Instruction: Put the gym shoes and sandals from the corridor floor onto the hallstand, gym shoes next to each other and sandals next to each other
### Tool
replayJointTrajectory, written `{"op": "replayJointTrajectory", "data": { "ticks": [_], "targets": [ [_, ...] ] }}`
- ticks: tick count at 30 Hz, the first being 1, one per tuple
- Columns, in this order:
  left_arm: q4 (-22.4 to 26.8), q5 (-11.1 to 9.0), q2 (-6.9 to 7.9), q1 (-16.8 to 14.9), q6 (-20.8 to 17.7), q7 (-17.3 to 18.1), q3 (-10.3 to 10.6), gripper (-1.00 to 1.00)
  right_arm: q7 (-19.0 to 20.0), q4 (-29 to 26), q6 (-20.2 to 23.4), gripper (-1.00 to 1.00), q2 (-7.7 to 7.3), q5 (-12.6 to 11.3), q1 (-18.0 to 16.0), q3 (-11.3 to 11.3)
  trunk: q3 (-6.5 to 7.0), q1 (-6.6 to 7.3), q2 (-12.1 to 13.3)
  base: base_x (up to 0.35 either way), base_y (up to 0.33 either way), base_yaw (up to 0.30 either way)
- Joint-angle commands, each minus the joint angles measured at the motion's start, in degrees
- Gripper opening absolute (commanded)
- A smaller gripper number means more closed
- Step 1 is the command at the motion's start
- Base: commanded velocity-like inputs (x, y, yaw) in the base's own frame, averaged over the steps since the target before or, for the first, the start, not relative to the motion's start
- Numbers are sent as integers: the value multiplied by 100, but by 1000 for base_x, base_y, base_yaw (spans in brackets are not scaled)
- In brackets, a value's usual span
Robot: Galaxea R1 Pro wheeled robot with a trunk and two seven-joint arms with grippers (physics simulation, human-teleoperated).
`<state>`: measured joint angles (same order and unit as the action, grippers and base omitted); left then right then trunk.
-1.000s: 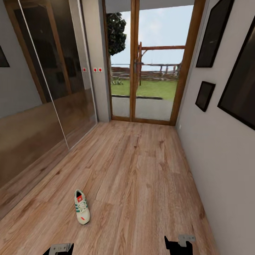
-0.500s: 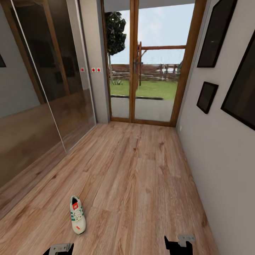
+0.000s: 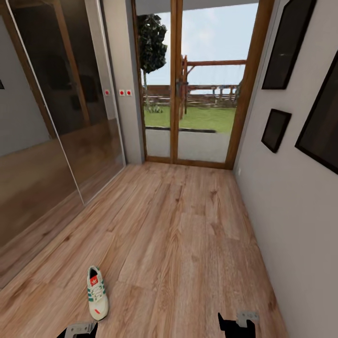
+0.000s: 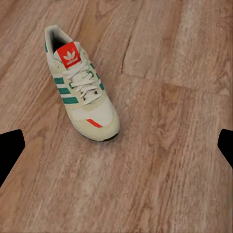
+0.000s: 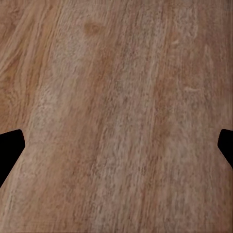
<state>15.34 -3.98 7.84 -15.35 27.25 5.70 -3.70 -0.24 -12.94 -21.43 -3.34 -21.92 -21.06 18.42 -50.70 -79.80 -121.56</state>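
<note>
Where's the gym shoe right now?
The gym shoe lies alone on the corridor floor, low left in the head view, ahead of the left end effector.

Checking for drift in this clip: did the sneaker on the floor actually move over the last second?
No. The sneaker sits lower left in the head view, but the glass door shifted too, so the camera moved.

**Daylit corridor, soft flat render**

Bright daylight enters through the glass door at twelve o'clock; sky and lawn beyond look pale and slightly washed out. The corridor floor is evenly lit, without glare. The gym shoe at seven o'clock casts only a thin dark rim of shadow. The mirrored wardrobe at ten o'clock holds dim, murky reflections. Straight wall lines splay toward the head view's edges. Wrist views show soft, slightly blurred wood grain.
</note>
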Motion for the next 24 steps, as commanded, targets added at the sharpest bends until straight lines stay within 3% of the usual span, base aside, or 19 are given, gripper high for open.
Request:
{"op": "replayJointTrajectory", "data": {
  "ticks": [1,10,24],
  "targets": [
    [-4,-41,-2,-3,9,58,-34,100,-3,2,-19,100,-3,-60,-3,48,-5,-2,-2,261,-138,0],
    [-4,-41,-2,-3,11,55,-34,100,-3,2,-19,100,-7,-57,-3,48,-5,-2,-2,249,-87,0],
    [-4,-43,-1,-3,16,70,-34,100,-6,2,-19,100,-3,-60,-3,49,-5,-2,-2,70,-23,0]
  ]
}}
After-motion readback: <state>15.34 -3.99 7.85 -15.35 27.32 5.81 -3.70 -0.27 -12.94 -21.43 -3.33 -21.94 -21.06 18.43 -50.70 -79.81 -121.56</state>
